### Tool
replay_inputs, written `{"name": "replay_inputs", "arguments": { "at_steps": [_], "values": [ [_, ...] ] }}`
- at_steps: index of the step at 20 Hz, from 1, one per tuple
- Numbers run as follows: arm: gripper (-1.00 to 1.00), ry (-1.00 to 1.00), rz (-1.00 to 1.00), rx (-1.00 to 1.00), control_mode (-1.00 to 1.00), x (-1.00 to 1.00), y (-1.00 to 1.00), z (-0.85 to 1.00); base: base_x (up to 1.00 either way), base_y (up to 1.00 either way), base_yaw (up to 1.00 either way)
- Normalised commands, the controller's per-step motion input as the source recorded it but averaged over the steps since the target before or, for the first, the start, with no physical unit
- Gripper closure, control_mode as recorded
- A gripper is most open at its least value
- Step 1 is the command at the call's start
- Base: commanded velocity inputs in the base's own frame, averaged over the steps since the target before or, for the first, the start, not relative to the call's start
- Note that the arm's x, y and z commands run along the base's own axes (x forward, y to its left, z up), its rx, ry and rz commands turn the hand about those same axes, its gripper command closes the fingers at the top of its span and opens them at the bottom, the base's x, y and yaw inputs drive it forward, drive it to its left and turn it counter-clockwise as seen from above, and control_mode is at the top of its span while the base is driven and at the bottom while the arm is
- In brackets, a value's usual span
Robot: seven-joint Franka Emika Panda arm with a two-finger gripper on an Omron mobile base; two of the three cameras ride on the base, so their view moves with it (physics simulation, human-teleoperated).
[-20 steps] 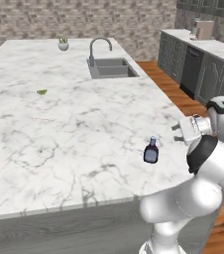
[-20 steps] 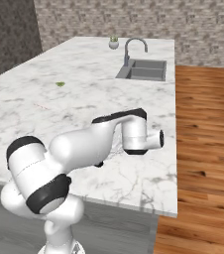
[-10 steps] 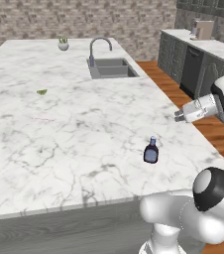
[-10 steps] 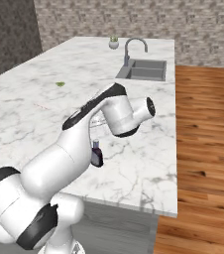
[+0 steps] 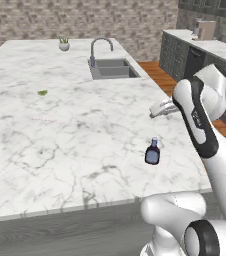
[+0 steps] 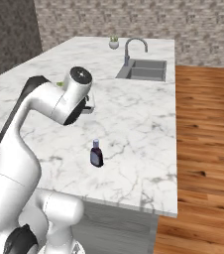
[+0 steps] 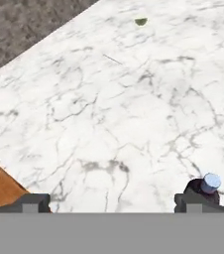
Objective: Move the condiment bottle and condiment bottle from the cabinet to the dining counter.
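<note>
One condiment bottle (image 5: 152, 151) (image 6: 96, 154), dark with a pale blue cap, stands upright on the white marble dining counter (image 5: 60, 140) (image 6: 134, 114) near its front right corner. My gripper (image 5: 157, 109) (image 6: 87, 106) hovers open and empty above the counter, behind the bottle and apart from it. In the hand view the bottle (image 7: 209, 184) sits just past the right one of the fingertips (image 7: 193, 202), outside the gap of the gripper (image 7: 113, 203). A second condiment bottle is out of view.
A sink (image 5: 112, 69) (image 6: 146, 70) with a faucet (image 5: 100, 45) is set into the counter's far end, beside a small potted plant (image 5: 64, 45). A green scrap (image 5: 42, 92) (image 7: 140, 21) lies mid-counter. Dark cabinets (image 5: 205, 50) line the right wall; wood floor (image 6: 208, 139) lies between.
The arm has swung in toward the bottle, carrying the open hand back over the counter. The bottle stays standing where it was.
</note>
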Motion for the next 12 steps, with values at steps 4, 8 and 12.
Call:
{"name": "replay_inputs", "arguments": {
  "at_steps": [4, 8, 12],
  "values": [
    [-1.00, 0.18, -0.31, -0.26, -1.00, 0.00, 0.82, 0.18, 0.00, 0.00, 0.00],
    [-1.00, 0.21, -0.24, -0.17, -1.00, 0.00, 0.59, 0.09, 0.00, 0.00, 0.00],
    [-1.00, 0.03, -0.14, -0.08, -1.00, 0.00, 0.33, 0.00, 0.00, 0.00, 0.00]
  ]
}}
